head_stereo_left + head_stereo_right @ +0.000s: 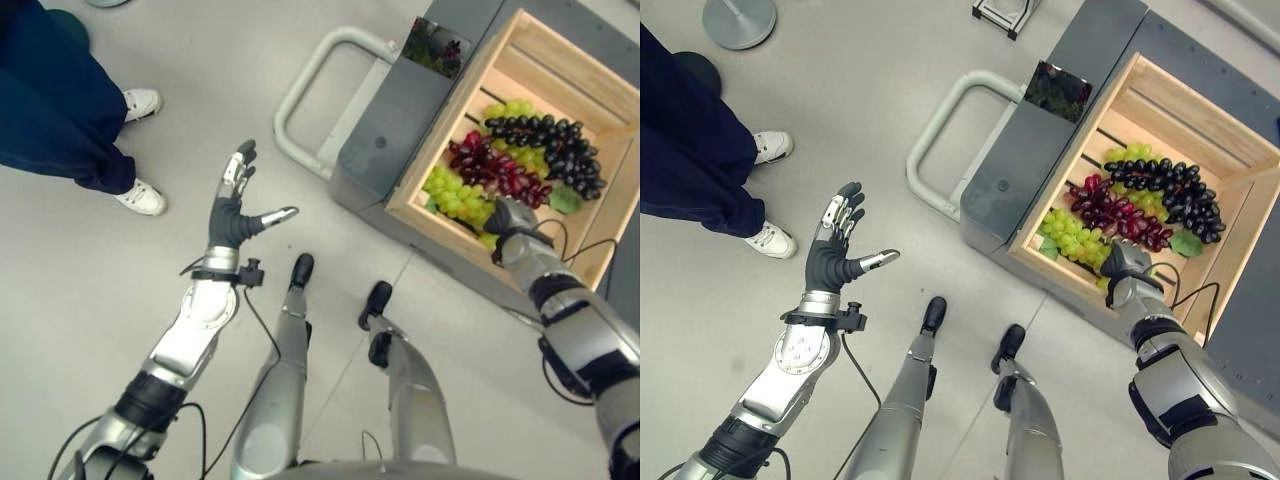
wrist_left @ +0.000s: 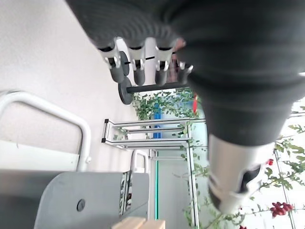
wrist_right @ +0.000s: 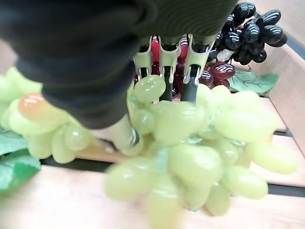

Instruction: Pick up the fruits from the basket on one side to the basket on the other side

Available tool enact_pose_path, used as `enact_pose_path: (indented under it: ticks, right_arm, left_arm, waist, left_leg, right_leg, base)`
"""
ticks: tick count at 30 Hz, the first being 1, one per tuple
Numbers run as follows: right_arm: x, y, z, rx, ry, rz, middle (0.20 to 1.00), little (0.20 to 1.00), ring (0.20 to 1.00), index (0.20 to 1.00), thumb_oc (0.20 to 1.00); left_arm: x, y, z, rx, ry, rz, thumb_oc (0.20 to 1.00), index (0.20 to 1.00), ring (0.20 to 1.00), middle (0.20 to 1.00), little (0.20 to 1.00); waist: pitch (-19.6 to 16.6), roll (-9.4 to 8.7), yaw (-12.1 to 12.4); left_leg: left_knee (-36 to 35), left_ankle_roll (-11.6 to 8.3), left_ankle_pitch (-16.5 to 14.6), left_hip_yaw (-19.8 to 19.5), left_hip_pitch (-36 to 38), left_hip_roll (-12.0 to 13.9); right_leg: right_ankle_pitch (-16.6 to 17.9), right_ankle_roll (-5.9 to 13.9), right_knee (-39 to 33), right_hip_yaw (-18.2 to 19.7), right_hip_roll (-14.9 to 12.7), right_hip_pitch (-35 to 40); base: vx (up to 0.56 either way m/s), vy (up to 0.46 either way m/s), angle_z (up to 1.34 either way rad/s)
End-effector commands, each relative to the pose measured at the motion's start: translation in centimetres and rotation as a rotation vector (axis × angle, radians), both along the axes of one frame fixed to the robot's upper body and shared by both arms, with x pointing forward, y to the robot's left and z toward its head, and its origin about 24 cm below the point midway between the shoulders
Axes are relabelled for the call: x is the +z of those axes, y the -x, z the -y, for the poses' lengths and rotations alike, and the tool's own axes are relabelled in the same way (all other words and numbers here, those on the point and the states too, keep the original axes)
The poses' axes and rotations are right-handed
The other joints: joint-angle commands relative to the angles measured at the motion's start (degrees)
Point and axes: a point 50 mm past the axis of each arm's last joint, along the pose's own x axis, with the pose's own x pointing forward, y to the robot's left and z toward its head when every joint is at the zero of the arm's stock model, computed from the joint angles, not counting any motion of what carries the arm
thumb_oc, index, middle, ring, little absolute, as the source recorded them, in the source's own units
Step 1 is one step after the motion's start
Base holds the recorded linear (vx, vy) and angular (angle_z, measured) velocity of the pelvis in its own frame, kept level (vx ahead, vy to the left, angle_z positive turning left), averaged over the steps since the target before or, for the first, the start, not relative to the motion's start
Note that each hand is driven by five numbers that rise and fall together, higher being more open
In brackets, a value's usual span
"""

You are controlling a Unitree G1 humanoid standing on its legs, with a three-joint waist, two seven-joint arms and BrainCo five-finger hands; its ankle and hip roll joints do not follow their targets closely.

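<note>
Although the right hand [image 3: 114, 71] has its fingers [image 3: 164, 62] down among the green grapes [image 3: 200, 148], nothing in the pictures shows any fruit moved out of the crate [image 1: 545, 50] yet, so the task looks to be at its first pick. The crate, a wooden box set in a grey cart [image 1: 395, 125] with a pale loop handle [image 1: 310, 75], holds most of the fruit to be seen: a green bunch at the near edge [image 1: 1072, 236], red grapes [image 1: 1118, 215] in the middle, black grapes [image 1: 1175, 190] beyond them, and more green grapes [image 1: 1132, 152] at the far side. From the head views the right hand [image 1: 1125, 262] sits at the crate's near rim, right on the green bunch. Its wrist view shows the fingers reaching down into the grapes and the thumb [image 3: 121, 133] curling in from the other side with grapes between, so it appears to be closing on the bunch, though how firm the hold is cannot be told. The left hand [image 1: 232, 205] hangs over bare floor [image 1: 80, 290], well apart from the crate, fingers straight and spread, holding nothing. A person's dark trouser legs [image 1: 50, 100] and white shoes [image 1: 142, 197] stand further to the left. No second basket can be made out, so the lift, the carry across and the placing all remain, and then the same again for the other bunches.
</note>
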Motion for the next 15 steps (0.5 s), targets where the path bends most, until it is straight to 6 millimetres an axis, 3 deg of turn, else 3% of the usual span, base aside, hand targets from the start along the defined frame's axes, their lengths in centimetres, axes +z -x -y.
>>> enact_pose_path:
  ticks: [1, 15]
  right_arm:
    - [-2.14, 0.59, -0.54, -0.053, 0.048, -0.054, 0.200, 0.200, 0.200, 0.200, 0.200]
    - [-2.49, 1.09, 0.18, -0.080, 0.002, -0.046, 0.200, 0.200, 0.200, 0.200, 0.200]
  left_arm:
    - [3.40, 1.15, 2.47, -0.123, 0.089, 0.169, 1.000, 1.000, 1.000, 1.000, 1.000]
    - [3.29, 1.07, 2.66, -0.133, 0.099, 0.160, 1.000, 1.000, 1.000, 1.000, 1.000]
  waist:
    - [3.42, 7.33, 0.62]
    - [3.42, 7.34, 0.32]
  left_leg:
    - [5.17, 3.56, -1.38, 0.84, 1.93, -1.12]
    - [5.49, 3.73, -1.64, 0.66, 2.44, -1.48]
  right_leg:
    - [3.76, 4.65, -5.02, -1.09, -1.18, 3.01]
    - [3.51, 4.67, -4.80, -1.24, -1.55, 3.65]
  base:
    - [0.00, 0.000, 0.00]
    - [0.00, 0.002, 0.04]
